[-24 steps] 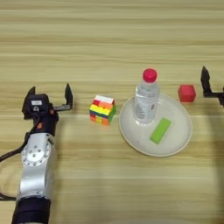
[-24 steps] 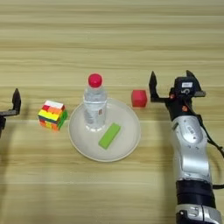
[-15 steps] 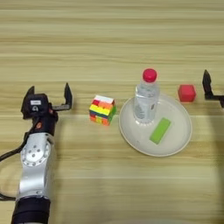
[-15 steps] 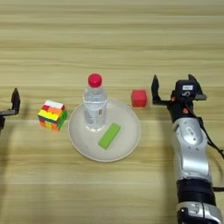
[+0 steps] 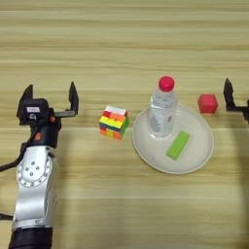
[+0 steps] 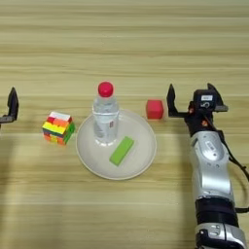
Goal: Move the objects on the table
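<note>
Worktop (image 5: 121, 44): broad flat surface of light yellowish wood, long grain stripes running side to side, matte.

Small clear plastic water bottle with a red cap (image 5: 162, 109) stands upright inside a shallow round cream plate (image 5: 202, 153), at about the 10 o'clock part of the plate's floor. Bottle wall is smooth and see-through; cap is a plain red disc.

Flat bright green rectangular block (image 5: 178, 145) lies in the same plate at about 4 o'clock from the bottle, just beside its base, long axis tilted toward 1 o'clock.

Multicoloured puzzle cube (image 5: 114, 122), glossy tiles in white, red, yellow, green and orange, sits on the bare wood at 9 o'clock from the plate, near its rim but apart from it.

Small solid red cube (image 6: 154, 109), matte, rests on the wood at 2 o'clock from the plate, just off the rim.

Left gripper (image 5: 49, 99), black fingers on a silver forearm: jaws spread wide, nothing between them, at 9 o'clock from the puzzle cube with bare wood between.

Right gripper (image 6: 192, 99): jaws likewise spread, empty, at 3 o'clock from the red cube; its nearer finger stands just beside that cube, apart from it.

Open wood lies across the whole far side, toward 12 o'clock, and along the near edge between the two forearms.
</note>
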Motion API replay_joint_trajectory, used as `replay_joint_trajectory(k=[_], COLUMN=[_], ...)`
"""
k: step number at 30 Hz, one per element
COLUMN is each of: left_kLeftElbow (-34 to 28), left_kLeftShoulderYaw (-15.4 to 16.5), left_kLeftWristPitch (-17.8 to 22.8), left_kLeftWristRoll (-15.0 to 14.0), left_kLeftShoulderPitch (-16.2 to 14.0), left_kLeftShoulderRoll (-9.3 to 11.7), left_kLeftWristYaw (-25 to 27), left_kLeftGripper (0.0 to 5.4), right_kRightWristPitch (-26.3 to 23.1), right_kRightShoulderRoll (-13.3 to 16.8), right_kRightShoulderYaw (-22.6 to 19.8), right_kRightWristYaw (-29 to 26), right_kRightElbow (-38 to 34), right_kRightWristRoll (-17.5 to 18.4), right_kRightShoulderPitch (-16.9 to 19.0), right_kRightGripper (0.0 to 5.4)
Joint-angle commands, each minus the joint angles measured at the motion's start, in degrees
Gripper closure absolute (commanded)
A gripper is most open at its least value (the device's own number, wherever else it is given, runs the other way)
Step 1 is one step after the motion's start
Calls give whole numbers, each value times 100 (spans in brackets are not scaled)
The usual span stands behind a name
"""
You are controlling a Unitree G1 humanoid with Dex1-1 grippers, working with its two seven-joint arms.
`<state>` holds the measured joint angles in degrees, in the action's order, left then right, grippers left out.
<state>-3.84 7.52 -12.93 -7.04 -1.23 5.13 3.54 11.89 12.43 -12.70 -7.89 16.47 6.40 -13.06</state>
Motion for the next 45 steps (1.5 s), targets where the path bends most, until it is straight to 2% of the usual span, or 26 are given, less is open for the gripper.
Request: replay_joint_trajectory(k=[1, 11, 19, 22, 31, 37, 45], left_kLeftElbow=[-324, -425, -246, -96, 106, -40, -125], left_kLeftShoulderYaw=[-236, -917, -1401, -1666, -2139, -2365, -2474], left_kLeftWristPitch=[229, 525, 566, 557, 478, 495, 508], left_kLeftWristRoll=[86, 352, 481, 560, 681, 726, 704], left_kLeftShoulderPitch=[231, 778, 1105, 1218, 1248, 1233, 1232], left_kLeftShoulderRoll=[-38, -147, -402, -568, -857, -924, -926], left_kLeftWristYaw=[50, 190, 272, 321, 358, 359, 319], left_kLeftGripper=[0, 0, 0, 0, 0, 0, 0], right_kRightWristPitch=[18, 7, 5, 8, 14, 38, 70], right_kRightShoulderRoll=[-35, -86, -122, -127, -148, -136, -128], right_kRightShoulderYaw=[54, 135, 181, 192, 230, 230, 245], right_kRightWristYaw=[6, 36, 22, 24, 27, 22, -18], right_kRightElbow=[38, 2, 11, 1, -9, 128, 237], right_kRightWristRoll=[17, 12, -1, -2, -5, -21, -17], right_kRightShoulderPitch=[-123, -113, -131, -127, -95, -125, -145], right_kRightGripper=[1, 1, 1, 1, 1, 1, 1])
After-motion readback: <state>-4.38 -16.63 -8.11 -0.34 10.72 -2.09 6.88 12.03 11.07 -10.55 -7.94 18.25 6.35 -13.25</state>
